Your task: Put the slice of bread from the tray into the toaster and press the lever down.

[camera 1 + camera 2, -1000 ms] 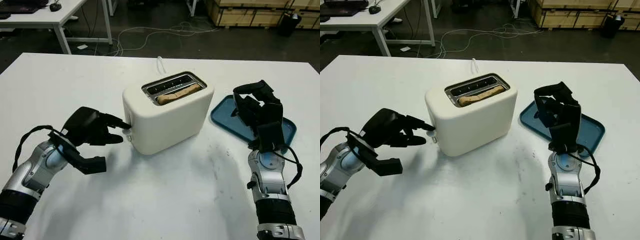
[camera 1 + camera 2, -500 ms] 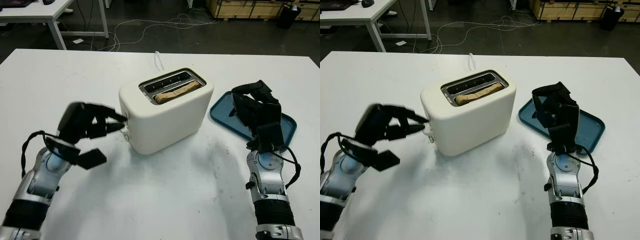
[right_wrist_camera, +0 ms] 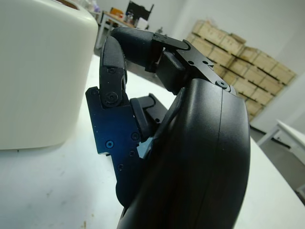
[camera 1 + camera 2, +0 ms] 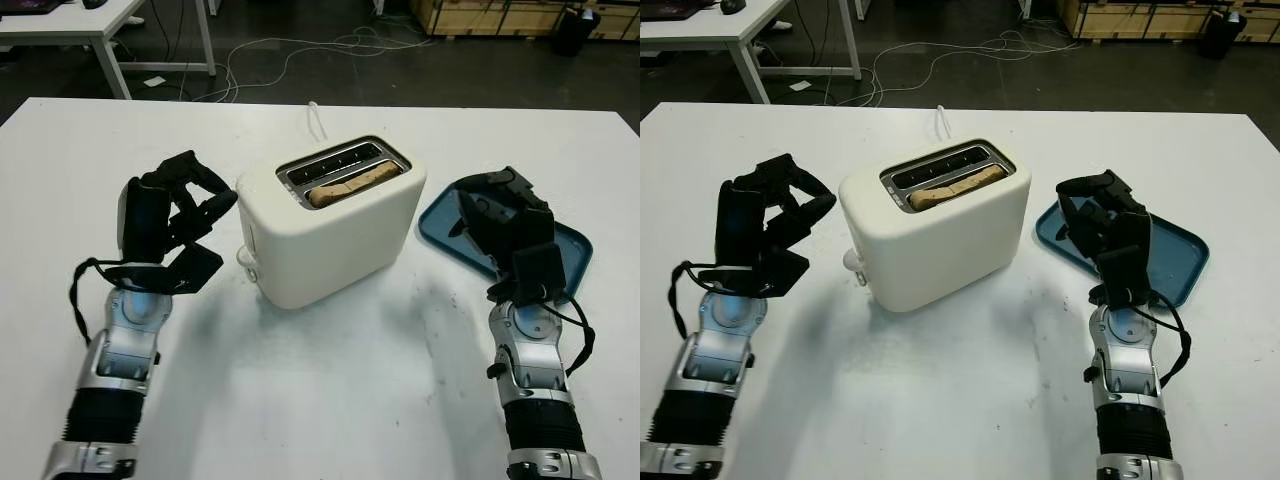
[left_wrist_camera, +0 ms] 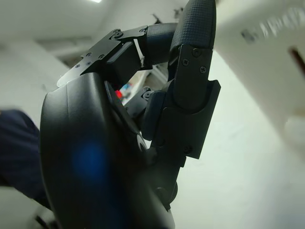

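Observation:
A cream toaster [image 4: 335, 225] stands mid-table with the bread slice [image 4: 355, 185] sunk in its near slot. Its lever knob [image 4: 246, 257] sits low on the end face toward my left hand. My left hand [image 4: 205, 205] is held upright a short way from that end, fingers curled, holding nothing and touching nothing; the left wrist view has the curled fingers [image 5: 190, 71] close up. My right hand [image 4: 490, 205] hovers upright at the near left corner of the blue tray [image 4: 575, 250], fingers curled and holding nothing. In the right wrist view the toaster's wall [image 3: 38, 71] stands beside that hand.
The toaster's white cord [image 4: 318, 112] runs off the far table edge. Bare white tabletop [image 4: 330, 400] lies in front of the toaster and between my arms. Beyond the table are floor cables, another white desk [image 4: 100, 25] and stacked crates [image 4: 480, 12].
My left hand has drawn back from the toaster's lever end, moving left and turning upright. The toaster, bread and right hand have hardly moved.

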### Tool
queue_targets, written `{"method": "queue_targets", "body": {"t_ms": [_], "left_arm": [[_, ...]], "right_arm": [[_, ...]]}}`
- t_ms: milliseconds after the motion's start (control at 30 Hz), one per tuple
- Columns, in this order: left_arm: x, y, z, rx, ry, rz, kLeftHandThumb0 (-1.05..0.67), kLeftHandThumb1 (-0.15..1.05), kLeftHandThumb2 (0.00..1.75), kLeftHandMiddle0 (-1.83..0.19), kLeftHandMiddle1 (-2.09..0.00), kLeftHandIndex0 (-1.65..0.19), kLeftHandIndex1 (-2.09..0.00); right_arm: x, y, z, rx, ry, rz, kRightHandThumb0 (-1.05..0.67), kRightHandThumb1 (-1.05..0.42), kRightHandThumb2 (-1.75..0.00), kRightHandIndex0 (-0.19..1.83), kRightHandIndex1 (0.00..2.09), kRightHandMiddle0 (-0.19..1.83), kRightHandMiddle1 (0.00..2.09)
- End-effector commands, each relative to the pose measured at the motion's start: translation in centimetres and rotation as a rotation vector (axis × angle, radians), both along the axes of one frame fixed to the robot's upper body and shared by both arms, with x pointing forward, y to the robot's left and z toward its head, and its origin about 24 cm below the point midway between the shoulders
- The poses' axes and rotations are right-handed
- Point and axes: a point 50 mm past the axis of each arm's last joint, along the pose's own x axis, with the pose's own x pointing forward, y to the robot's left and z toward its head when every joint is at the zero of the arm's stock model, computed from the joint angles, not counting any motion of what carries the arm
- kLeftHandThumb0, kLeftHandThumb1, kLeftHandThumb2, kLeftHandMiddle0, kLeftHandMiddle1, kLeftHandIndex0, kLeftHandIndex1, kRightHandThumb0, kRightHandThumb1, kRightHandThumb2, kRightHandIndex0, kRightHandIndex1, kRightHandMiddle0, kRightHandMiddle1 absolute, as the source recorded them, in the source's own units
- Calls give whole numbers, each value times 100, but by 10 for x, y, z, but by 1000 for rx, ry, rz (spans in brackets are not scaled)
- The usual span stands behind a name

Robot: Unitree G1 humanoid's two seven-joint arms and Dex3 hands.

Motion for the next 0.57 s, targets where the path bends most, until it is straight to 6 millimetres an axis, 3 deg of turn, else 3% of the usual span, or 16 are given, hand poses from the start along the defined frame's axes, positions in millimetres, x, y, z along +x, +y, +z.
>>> {"method": "queue_targets", "body": {"t_ms": [0, 233, 533], "left_arm": [[-3, -1, -6, -76, 9, 28, -85, 92, 34, -114, -172, -83, -165], [-1, -15, -20, -225, -1, 41, -82, 92, 61, -122, -175, -96, -174], [4, -21, -22, -250, -23, 36, -83, 92, 71, -126, -175, -101, -175]], "right_arm": [[1, 4, -4, 19, 31, -12, -50, -92, -30, 104, 153, 102, 109], [0, 6, -13, 74, 53, 16, -50, -92, -32, 103, 161, 101, 116], [-2, 7, -18, 96, 52, -1, -54, -92, -36, 105, 166, 91, 138]]}}
